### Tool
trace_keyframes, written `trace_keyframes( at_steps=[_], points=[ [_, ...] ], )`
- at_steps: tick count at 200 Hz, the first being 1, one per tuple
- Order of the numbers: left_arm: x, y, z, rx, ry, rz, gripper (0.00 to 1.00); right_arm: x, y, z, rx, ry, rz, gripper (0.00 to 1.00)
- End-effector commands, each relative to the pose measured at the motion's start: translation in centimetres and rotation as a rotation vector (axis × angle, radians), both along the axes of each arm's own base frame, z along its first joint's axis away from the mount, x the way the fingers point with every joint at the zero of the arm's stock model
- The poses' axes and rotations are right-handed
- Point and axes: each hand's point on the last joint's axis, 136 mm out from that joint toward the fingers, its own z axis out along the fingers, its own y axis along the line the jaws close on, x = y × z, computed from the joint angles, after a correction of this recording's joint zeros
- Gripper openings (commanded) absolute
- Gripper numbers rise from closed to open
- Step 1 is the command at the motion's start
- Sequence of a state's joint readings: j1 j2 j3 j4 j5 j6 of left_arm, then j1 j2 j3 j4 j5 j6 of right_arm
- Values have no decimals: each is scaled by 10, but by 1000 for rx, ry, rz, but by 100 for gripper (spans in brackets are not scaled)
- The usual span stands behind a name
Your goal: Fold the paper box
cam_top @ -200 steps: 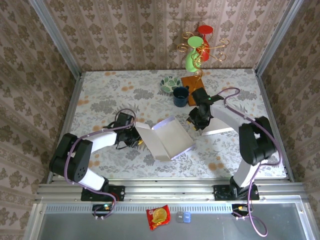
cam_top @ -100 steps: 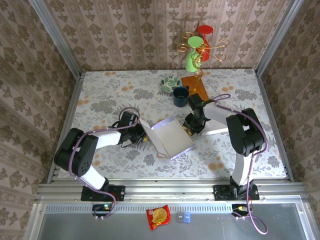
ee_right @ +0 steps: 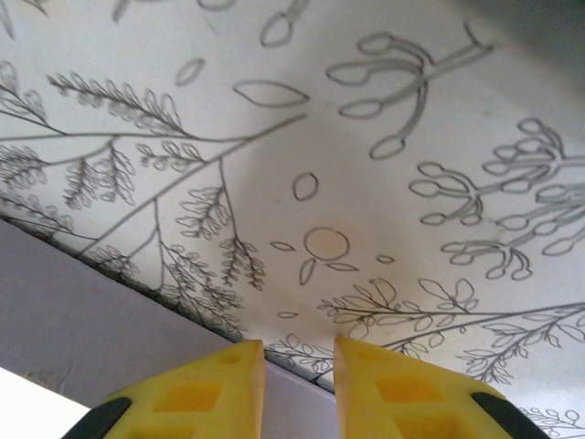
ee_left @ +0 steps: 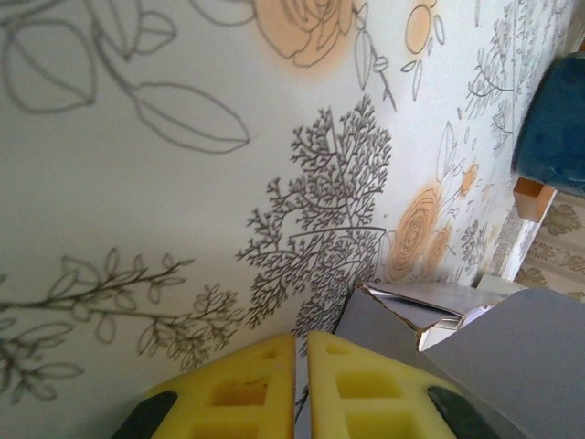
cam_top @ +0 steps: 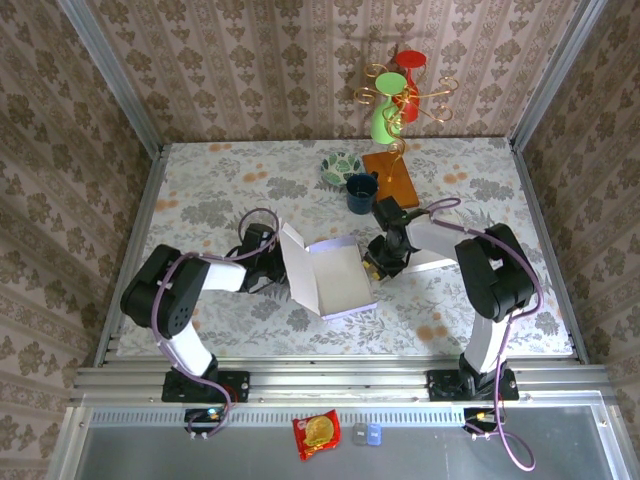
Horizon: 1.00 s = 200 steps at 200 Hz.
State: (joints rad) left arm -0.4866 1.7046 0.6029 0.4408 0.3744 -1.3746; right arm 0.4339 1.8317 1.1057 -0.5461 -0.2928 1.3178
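the paper box (cam_top: 335, 280) sits mid-table between the two arms, its left flap (cam_top: 292, 258) stood up. the left gripper (ee_left: 301, 340), pads all but touching and nothing clearly between them, is just outside that flap; unsupported, i reckon it springs flat. the right gripper (ee_right: 291, 352), jaws a narrow slit apart, sits at the right wall unclamped. a hard push could skid or crumple the box. beyond, the blue cup (cam_top: 361, 193) looks knockable.

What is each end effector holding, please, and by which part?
Right end effector: just outside a wall edge of the paper box; grip uncertain. Left end effector: nearly shut beside its raised flap; a pinch cannot be told.
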Motion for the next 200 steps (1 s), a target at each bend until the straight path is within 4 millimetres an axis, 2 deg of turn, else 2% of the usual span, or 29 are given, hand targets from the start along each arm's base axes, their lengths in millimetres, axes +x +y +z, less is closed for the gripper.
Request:
trace_keyframes(
  at_steps=[1, 60, 89, 110, 149, 152, 158, 200],
  points=[
    [8, -10, 9, -47, -29, -9, 13, -13, 12, 3, 40, 36, -12, 28],
    [14, -20, 16, -41, -53, -56, 13, -13, 16, 6, 34, 32, -8, 28],
    [16, -17, 19, 2, -53, -91, 13, -15, 12, 5, 10, 42, 13, 27],
    [11, -7, 15, 82, -20, -106, 14, -18, 5, 4, -15, 41, 18, 28],
    [13, -1, 10, 96, -4, -100, 14, -7, -10, 12, -43, 2, 9, 30],
    [20, 8, 10, 94, -3, -75, 14, -5, -10, 13, -42, 0, 8, 30],
    [23, 11, 11, 92, -4, -67, 14, -4, -12, 12, -45, 3, 5, 29],
    [36, 14, 15, 88, 4, -72, 13, 18, -13, 16, -56, -18, -23, 29]
  ],
)
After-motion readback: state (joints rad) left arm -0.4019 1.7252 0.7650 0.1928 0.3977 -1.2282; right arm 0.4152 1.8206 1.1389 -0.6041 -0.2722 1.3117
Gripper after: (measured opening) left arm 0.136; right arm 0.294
